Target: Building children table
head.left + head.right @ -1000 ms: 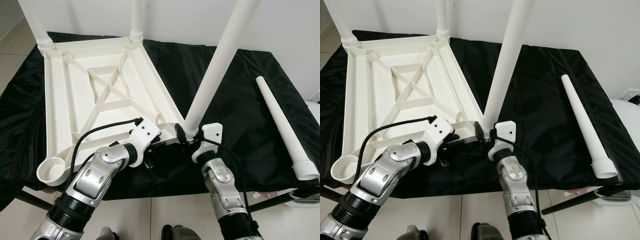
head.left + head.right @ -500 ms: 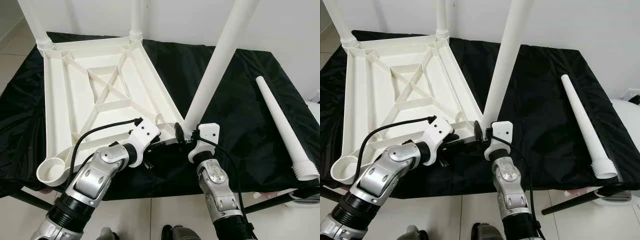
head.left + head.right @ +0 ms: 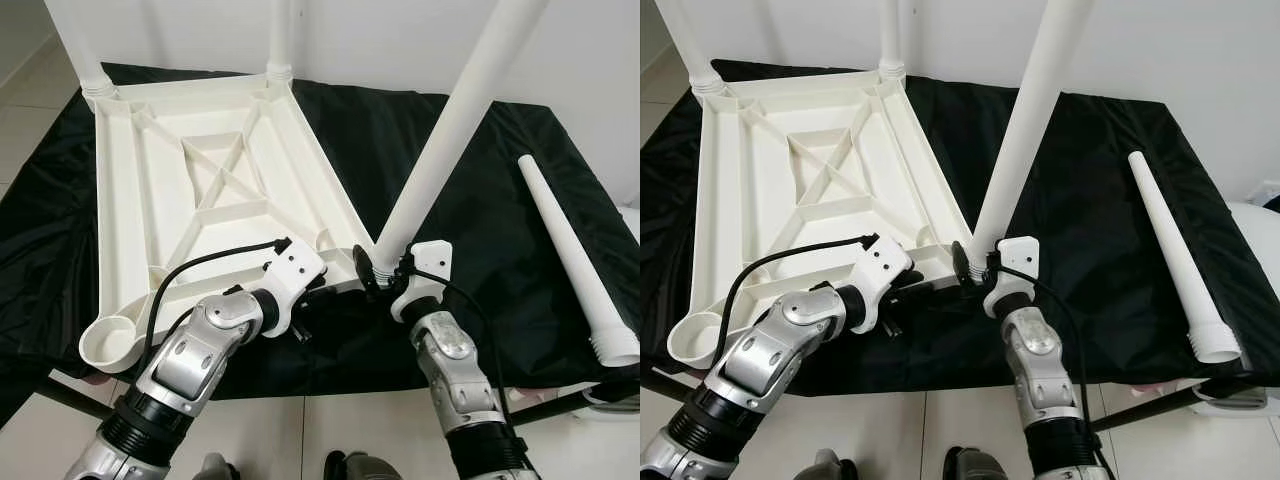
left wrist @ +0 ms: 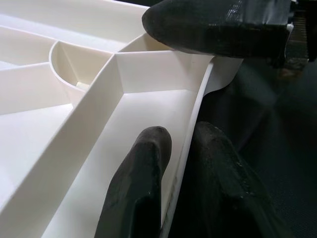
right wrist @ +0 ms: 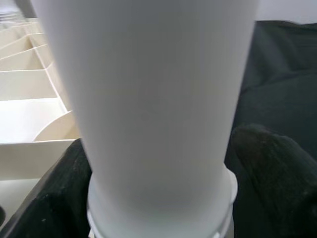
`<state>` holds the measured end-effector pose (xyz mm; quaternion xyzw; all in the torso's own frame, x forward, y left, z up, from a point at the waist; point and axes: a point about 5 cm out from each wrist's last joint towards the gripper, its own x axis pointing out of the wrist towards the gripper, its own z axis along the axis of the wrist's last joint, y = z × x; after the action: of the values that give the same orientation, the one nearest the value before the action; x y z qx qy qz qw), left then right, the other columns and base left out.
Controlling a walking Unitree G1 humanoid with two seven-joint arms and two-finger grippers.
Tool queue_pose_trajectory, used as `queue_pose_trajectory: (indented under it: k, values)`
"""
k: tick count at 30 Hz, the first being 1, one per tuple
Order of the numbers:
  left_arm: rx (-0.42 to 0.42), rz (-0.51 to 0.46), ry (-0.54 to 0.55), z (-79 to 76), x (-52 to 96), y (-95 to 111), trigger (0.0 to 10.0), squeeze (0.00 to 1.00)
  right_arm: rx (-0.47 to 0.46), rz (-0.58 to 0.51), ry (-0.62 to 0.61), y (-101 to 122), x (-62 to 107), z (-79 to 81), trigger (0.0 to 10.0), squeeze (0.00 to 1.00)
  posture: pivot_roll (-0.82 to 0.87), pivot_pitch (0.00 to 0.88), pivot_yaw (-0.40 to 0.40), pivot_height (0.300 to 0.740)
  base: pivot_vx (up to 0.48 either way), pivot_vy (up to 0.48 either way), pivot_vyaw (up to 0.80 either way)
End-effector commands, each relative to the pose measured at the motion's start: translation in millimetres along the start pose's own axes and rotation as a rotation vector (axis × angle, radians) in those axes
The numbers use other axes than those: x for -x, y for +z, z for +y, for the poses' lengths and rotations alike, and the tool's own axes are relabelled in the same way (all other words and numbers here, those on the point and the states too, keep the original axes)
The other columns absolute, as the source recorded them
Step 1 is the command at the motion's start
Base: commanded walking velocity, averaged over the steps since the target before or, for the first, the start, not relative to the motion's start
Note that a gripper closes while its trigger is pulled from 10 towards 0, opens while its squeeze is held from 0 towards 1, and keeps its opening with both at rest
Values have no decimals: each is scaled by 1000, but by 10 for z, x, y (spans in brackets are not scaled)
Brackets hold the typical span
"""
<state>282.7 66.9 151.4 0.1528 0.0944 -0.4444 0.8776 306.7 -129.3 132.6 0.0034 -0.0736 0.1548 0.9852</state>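
Observation:
A white plastic table top [image 3: 200,190] lies upside down on a black cloth, with two legs standing in its far corners. My left gripper [image 3: 318,290] is shut on the rim of the near right corner; its fingers [image 4: 143,168] pinch the thin wall. My right gripper [image 3: 372,275] is shut on the base of a third white leg [image 3: 450,130], which leans up and to the right from that corner socket. In the right wrist view the leg [image 5: 148,99] sits between both black fingers. A fourth leg [image 3: 575,260] lies loose on the cloth at the right.
The near left corner socket [image 3: 112,340] of the table top stands open. The black cloth [image 3: 480,250] covers a low surface whose front edge runs just before my arms. Pale floor tiles [image 3: 300,430] show below. A white wall rises behind.
The leg in my right gripper has tilted a little and the right wrist has shifted slightly right. The left gripper keeps its hold on the rim. The camera has moved slightly.

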Motion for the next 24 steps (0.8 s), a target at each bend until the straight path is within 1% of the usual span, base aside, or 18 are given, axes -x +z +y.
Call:
queue_pose_trajectory:
  k: [1,2,3,5,6,8,9,10,11,12,13,14,15,16,17,24]
  values:
    - [-24,-32,-84,-117,-24,74,10000,0,-7,43,-36,-78,48,-155,10000,1000,-45,109,-59,740,0,0,0]
    - [-23,-32,-84,-116,-22,74,10000,0,3,49,-8,-74,41,-200,10000,1000,-45,109,-58,740,0,0,0]
    - [-23,-32,-84,-116,-22,74,10000,0,3,49,-8,-74,41,-200,10000,1000,-45,109,-58,740,0,0,0]
    - [-23,-32,-81,-112,-19,76,10000,0,1,53,96,-50,26,-304,10000,1000,-44,111,-57,740,0,0,0]
    - [-23,-32,-81,-112,-19,76,10000,0,1,53,96,-50,26,-304,10000,1000,-44,111,-57,740,0,0,0]
    - [-23,-32,-79,-106,-18,78,10000,0,8,46,179,-19,20,-380,10000,1000,-44,113,-56,740,0,0,0]
    - [-23,-32,-79,-106,-18,78,10000,0,8,46,179,-19,20,-380,10000,1000,-44,113,-56,740,0,0,0]
    - [-24,-32,-79,-102,-17,78,10000,0,16,52,214,-12,14,-433,10000,1000,-44,113,-55,740,0,0,0]
    - [-24,-32,-79,-102,-17,78,10000,0,16,52,214,-12,14,-433,10000,1000,-44,113,-55,740,0,0,0]
    - [-24,-32,-78,-98,-16,79,10000,0,22,65,249,-16,12,-478,10000,1000,-44,114,-53,740,0,0,0]
    - [-24,-32,-78,-98,-16,79,10000,0,22,65,249,-16,12,-478,10000,1000,-44,114,-53,740,0,0,0]
    - [-25,-31,-77,-94,-14,78,10000,0,25,87,294,-25,14,-520,10000,1000,-43,114,-51,740,0,0,0]
    - [-25,-31,-77,-94,-14,78,10000,0,25,87,294,-25,14,-520,10000,1000,-43,114,-51,740,0,0,0]
    - [-25,-31,-76,-91,-13,80,10000,0,26,106,340,-33,21,-556,10000,0,-43,113,-50,740,0,0,0]
    - [-25,-31,-76,-88,-12,80,10000,0,27,118,382,-34,30,-579,10000,0,-42,113,-49,740,0,0,0]
    - [-27,-30,-74,-83,-5,80,10000,0,15,127,464,-8,35,-648,10000,0,-40,113,-46,740,0,0,0]
